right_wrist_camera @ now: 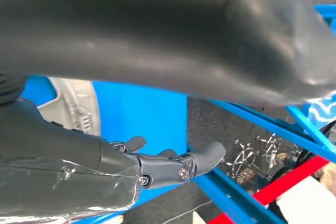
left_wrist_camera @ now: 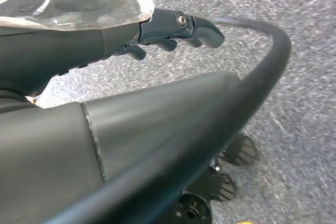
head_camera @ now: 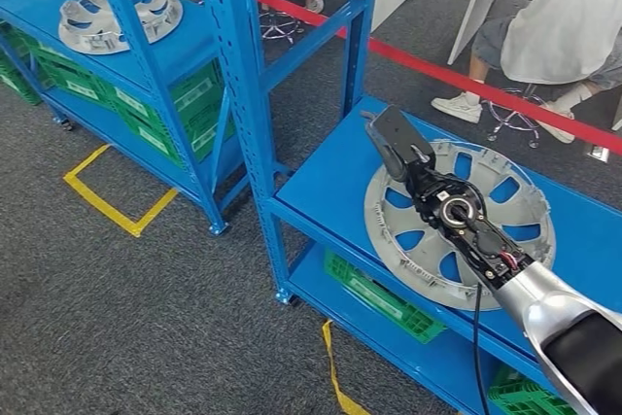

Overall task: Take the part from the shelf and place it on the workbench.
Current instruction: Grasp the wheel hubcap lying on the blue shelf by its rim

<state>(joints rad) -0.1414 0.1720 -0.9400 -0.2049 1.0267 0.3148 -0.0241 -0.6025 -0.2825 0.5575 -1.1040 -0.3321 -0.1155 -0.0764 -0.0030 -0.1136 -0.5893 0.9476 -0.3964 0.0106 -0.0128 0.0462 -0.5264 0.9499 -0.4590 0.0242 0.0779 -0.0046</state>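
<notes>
Seemingly light yet broad, the grey plastic spoked wheel cover (head_camera: pixel 469 230) looks stiff; its rim suits gripping. Right hand (head_camera: pixel 399 148) hovers over it, fingers extended, empty. Left hand (left_wrist_camera: pixel 174 30) hangs empty, fingers loosely apart.

Right robot hand (head_camera: pixel 399 143) empty, fingers extended above wheel cover (head_camera: pixel 411 230), blue shelf (head_camera: pixel 330 187).

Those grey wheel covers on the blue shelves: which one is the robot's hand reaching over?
The wheel cover on the nearer shelf, at the right: the right hand is stretched out above it. The other wheel cover lies on the farther shelf, at upper left.
</notes>
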